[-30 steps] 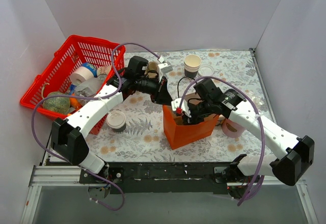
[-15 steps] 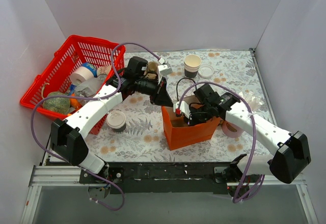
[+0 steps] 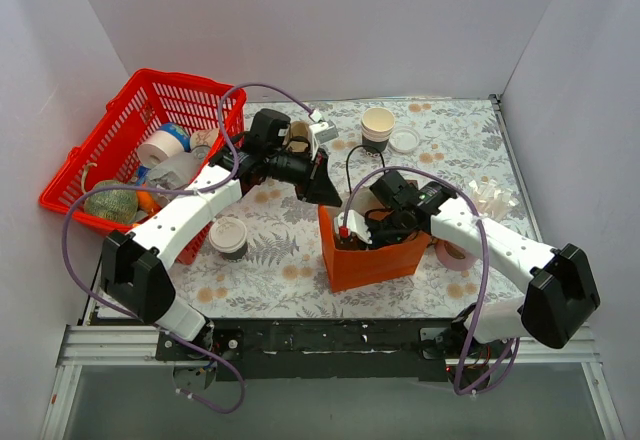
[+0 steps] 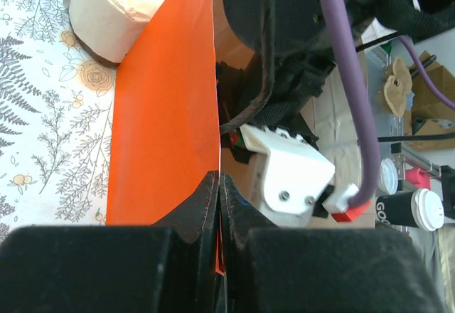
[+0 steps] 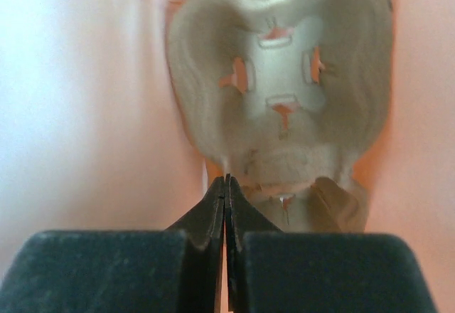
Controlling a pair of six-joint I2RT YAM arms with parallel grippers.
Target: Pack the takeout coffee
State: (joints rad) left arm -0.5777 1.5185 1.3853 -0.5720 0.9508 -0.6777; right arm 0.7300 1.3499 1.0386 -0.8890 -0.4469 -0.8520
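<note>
Left pincer point(image 4: 218, 183) tight on thin edge of smooth orange paper bag point(image 4: 163, 128)

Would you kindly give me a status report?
Left hand shut on orange bag rim. Right hand shut, inside bag over pulp tray. Lidded coffee on table, unpacked.

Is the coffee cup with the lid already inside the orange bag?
No, the lidded coffee cup stands on the table beside the red basket, left of the orange bag.

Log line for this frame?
left gripper: shut on bag rim | right gripper: shut, inside bag, by tray | coffee: outside bag
</note>
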